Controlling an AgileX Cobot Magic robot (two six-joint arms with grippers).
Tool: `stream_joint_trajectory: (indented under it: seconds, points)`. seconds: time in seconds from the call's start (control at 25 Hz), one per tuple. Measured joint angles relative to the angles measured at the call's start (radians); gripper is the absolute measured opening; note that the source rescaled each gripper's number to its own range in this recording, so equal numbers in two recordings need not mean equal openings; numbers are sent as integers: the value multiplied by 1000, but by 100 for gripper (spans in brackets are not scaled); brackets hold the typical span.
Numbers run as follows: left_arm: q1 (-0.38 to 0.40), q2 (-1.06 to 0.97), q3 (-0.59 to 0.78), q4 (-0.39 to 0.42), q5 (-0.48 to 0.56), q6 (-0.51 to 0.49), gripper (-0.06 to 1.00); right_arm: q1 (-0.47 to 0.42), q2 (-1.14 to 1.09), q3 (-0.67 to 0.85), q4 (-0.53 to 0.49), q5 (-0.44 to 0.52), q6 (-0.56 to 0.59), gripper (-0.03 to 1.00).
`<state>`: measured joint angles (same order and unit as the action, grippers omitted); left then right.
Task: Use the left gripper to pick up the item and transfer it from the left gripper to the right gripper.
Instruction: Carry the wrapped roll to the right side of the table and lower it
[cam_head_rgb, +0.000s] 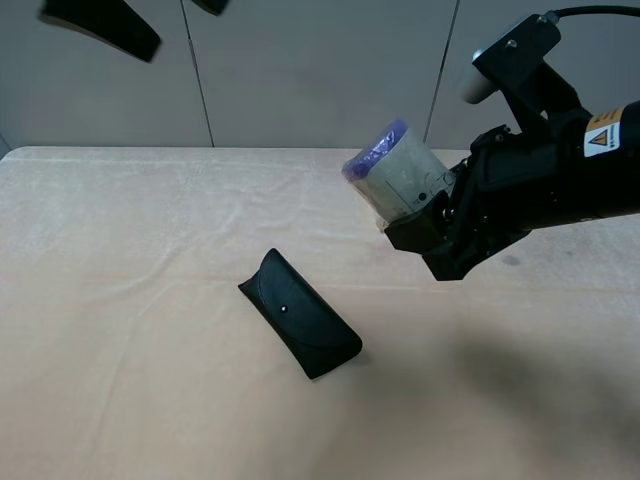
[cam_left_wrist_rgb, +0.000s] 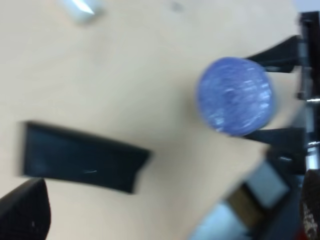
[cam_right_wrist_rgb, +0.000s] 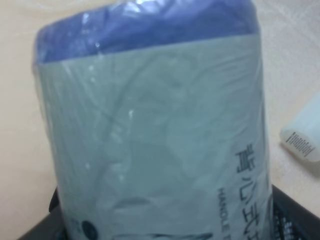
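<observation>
Above the right side of the tabletop (cam_head_rgb: 120, 300) I see the item (cam_head_rgb: 400, 175) tilted in mid-air, purple end up, clamped by the right fingers (cam_head_rgb: 410, 232). My left fingers (cam_head_rgb: 100, 25) hang spread and empty, well apart from it. A black glasses case (cam_head_rgb: 300, 312) lies on the tabletop.

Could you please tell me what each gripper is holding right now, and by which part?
The right gripper clamps the cream-white cylinder roll with purple ends in its jaws by the lower end; the left gripper holds nothing.

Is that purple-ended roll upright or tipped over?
Tipped: the roll leans with a purple end up and left, clamped off the table in the right hand.
</observation>
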<state>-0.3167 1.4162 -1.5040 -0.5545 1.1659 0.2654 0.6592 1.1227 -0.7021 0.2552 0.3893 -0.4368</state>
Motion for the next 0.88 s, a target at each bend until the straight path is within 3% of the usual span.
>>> stream_joint_trajectory:
  seconds: [0.2, 0.32, 0.48, 0.88]
  points:
    - [1, -195, 7, 242, 2, -89, 99, 0, 0, 0, 0, 0, 2, 2]
    - [1, -317, 55, 330, 2, -119, 99, 0, 0, 0, 0, 10, 2, 1]
    - [1, -500, 203, 372, 2, -127, 99, 0, 0, 0, 0, 56, 2, 1]
    - [1, -1064, 719, 435, -17, -129, 99, 0, 0, 0, 0, 73, 2, 1]
